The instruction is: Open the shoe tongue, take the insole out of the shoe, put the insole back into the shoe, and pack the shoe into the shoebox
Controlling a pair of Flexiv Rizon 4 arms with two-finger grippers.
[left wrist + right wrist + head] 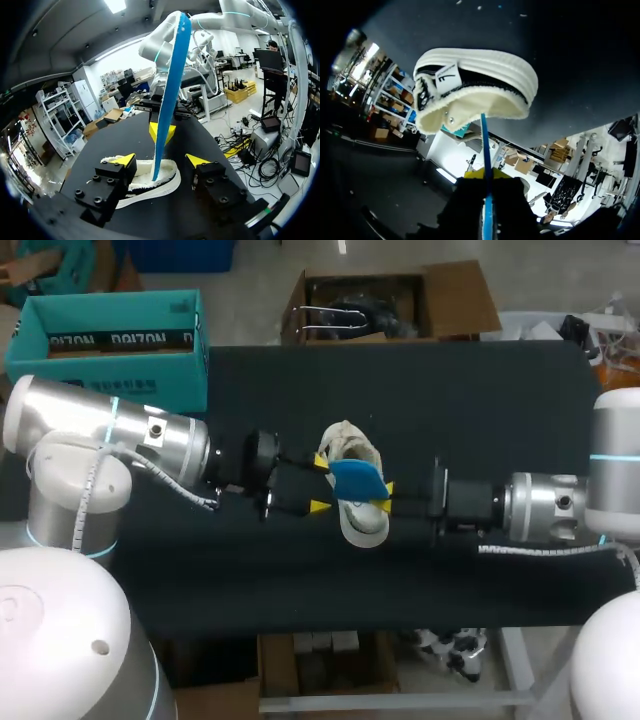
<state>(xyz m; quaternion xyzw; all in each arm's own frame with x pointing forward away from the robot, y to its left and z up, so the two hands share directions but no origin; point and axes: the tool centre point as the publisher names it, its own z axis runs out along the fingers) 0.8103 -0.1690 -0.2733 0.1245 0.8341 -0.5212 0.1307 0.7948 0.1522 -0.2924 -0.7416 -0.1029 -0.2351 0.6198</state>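
Note:
A white shoe (363, 524) lies on the black table (480, 400) at its middle. A blue insole (355, 477) stands above the shoe, with its lower end at the shoe's opening. My right gripper (383, 497) is shut on the insole from the right. In the right wrist view the insole (484, 140) shows edge-on between the fingers of my right gripper (486, 177), and the shoe (480, 70) is just ahead. My left gripper (320, 483) stands open at the shoe's left. In its wrist view my left gripper (160, 160) has a finger on each side of the insole (172, 75), clear of it, over the shoe (150, 189). The teal shoebox (110, 340) stands open at the far left.
A brown cardboard box (455, 295) stands behind the table's far edge. Bare tabletop stretches to the right rear and along the front edge.

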